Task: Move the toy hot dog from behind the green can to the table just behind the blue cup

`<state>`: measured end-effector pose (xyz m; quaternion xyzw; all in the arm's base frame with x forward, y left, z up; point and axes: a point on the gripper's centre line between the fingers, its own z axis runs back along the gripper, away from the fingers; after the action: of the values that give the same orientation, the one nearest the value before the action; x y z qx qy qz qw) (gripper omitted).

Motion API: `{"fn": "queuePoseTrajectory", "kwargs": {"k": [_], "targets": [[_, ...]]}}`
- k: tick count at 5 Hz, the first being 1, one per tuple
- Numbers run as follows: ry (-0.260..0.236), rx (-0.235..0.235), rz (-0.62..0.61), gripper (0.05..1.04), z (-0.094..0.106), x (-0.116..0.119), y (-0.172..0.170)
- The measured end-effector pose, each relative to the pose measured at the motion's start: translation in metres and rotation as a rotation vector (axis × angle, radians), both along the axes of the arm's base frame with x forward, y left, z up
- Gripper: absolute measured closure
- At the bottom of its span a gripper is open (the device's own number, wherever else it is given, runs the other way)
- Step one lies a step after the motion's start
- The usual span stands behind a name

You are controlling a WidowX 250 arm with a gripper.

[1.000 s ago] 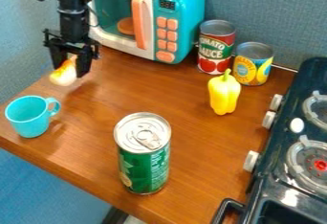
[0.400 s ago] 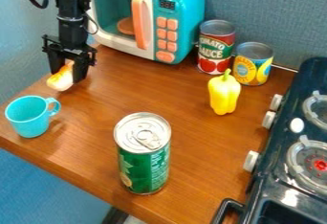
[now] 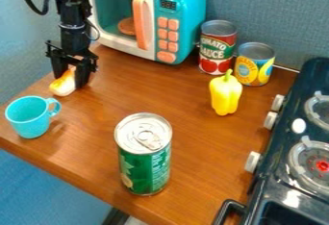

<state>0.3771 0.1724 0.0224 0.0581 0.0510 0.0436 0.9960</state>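
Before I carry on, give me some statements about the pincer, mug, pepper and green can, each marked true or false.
1. The pincer has a yellow-and-white object between its fingers. True.
2. The turquoise mug lies on its side. False: it stands upright.
3. The yellow pepper sits on the stove. False: it is on the counter.
4. The green can stands with its pull-tab end up. True.

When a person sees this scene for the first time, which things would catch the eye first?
Probably the tall green can with its shiny silver lid, standing upright near the front of the wooden counter. Next, the bright yellow pepper, in front of the two cans by the back wall, and the turquoise toy microwave with orange buttons behind. At the left, the black claw has a small yellow-and-white thing between its fingers.
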Motion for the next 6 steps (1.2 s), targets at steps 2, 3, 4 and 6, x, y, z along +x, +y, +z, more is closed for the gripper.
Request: {"fn": "queuePoseTrajectory", "kwargs": {"k": [2,3,4,6], "targets": [[-0.05,-0.043,0.01,0.085,0.0,-0.001,-0.01],[-0.103,-0.022,0.013,0.078,0.021,0.0,-0.009],[-0.169,0.02,0.0,0.083,0.051,0.002,-0.008],[-0.15,0.02,-0.156,0.083,0.078,0.011,-0.071]]}}
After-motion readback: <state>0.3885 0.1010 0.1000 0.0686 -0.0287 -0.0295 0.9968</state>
